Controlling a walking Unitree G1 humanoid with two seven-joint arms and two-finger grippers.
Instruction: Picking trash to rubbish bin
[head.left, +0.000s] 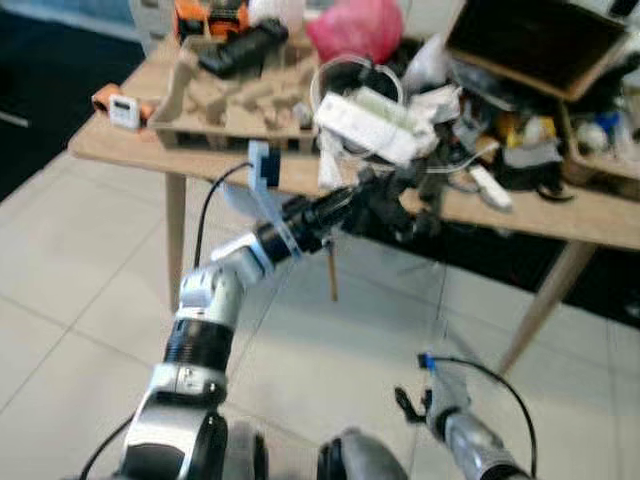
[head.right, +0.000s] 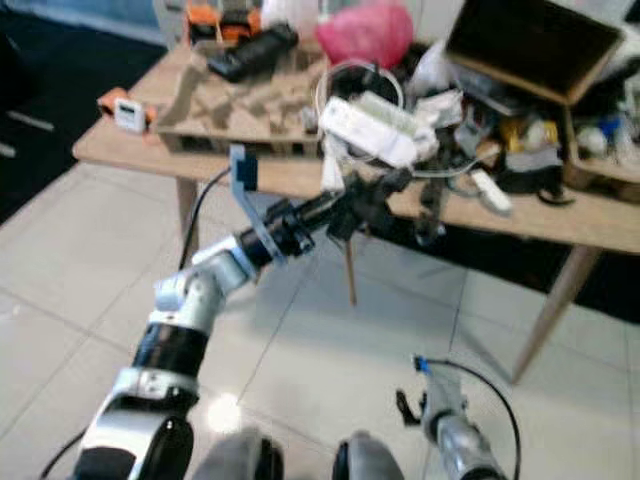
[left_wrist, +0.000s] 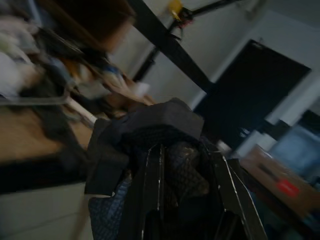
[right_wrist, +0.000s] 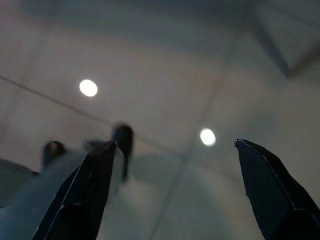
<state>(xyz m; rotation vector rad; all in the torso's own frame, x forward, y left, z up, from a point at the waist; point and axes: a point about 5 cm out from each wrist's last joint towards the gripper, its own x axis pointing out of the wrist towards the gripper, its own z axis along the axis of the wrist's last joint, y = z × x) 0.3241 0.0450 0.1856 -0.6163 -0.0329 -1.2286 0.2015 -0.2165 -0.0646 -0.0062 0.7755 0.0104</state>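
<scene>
Looking from the head views, the left gripper (head.left: 415, 205) reaches out to the front edge of the bench (head.left: 120, 145) and its jaws are clenched on a dark crumpled wad (head.left: 385, 210), which hangs at the edge, just off the wood. On the bench lie a cardboard tray (head.left: 220, 100), a pink bag (head.left: 355, 28), a white pack (head.left: 365, 125) and much other clutter. The right gripper (head.right: 405, 405) hangs low over the tiled floor (head.left: 60, 330).

In the left wrist view, the two black fingers (left_wrist: 152, 190) press the wad (left_wrist: 150, 130) between them. It seems to be thin film or cloth, so I judge it light, soft and easy to squash. It can slip out if held only by a loose flap, so the better place to hold is the thick bunched middle.

In the right wrist view, the fingers (right_wrist: 82, 195) stand wide apart, released, with nothing between them, above the floor.

No brand, label or writing can be read, because the pictures are blurred.
</scene>
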